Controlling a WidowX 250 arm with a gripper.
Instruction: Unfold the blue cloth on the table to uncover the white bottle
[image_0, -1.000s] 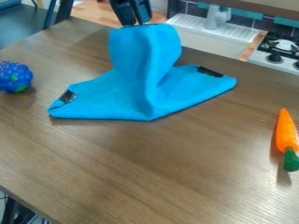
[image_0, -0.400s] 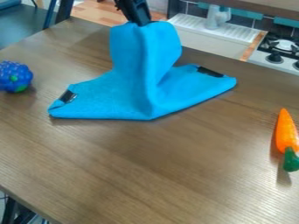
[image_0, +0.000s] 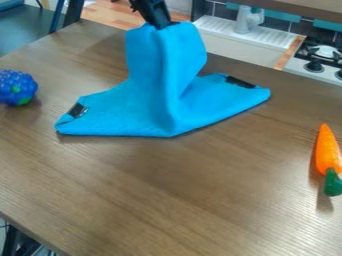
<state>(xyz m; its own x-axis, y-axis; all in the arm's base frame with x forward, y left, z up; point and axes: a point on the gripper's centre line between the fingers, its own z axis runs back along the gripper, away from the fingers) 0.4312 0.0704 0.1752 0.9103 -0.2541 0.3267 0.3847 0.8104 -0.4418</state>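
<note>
1. Lifting or folding seems in hand: the gripper's jaws pinch the blue cloth's raised top.
2. Its lower part lies on the table; moving on calls for a steady grip.

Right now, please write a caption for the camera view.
Black pincer holds blue cloth upright between spiky ball and toy carrot.

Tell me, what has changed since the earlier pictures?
The black two-finger gripper has closed on the raised part of the bright blue cloth. It now holds the cloth. The cloth's lower part, the bumpy dark-blue ball and the orange carrot with a green top stayed put.
</note>
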